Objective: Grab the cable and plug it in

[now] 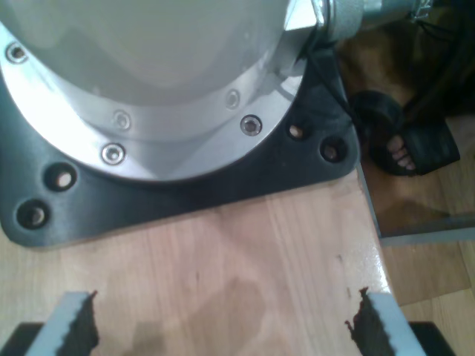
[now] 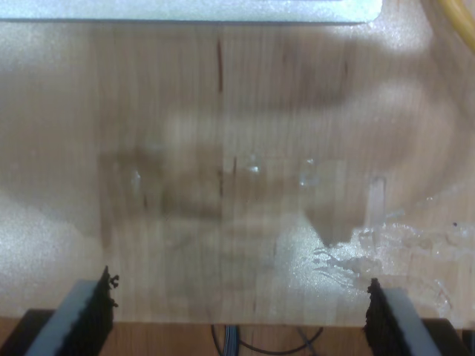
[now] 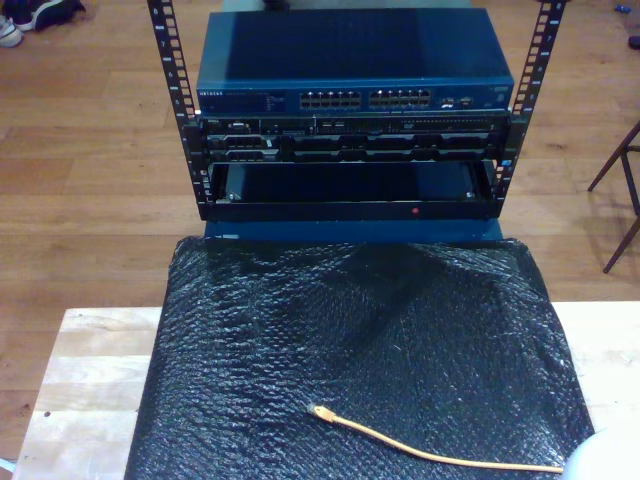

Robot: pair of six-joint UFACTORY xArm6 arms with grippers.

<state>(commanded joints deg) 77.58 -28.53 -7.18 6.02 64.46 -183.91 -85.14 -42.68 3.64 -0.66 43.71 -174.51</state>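
The yellow-orange cable (image 3: 430,455) lies on black bubble wrap (image 3: 360,340), its plug end (image 3: 320,411) toward the middle of the exterior view and the rest trailing to that view's lower right. A strip of the cable (image 2: 462,22) also shows at the edge of the second wrist view. The blue switch (image 3: 355,60) with its rows of ports (image 3: 365,99) sits in the rack beyond the wrap. My first gripper (image 1: 223,322) is open over bare wood, nothing between its fingers. My second gripper (image 2: 241,315) is open too, over a glossy wooden tabletop.
A silver arm base (image 1: 148,111) on a black mounting plate (image 1: 185,200) stands just ahead of my first gripper. A person's sandalled foot (image 1: 404,144) rests on the floor past the table edge. A white arm part (image 3: 605,455) shows at the exterior view's lower right corner.
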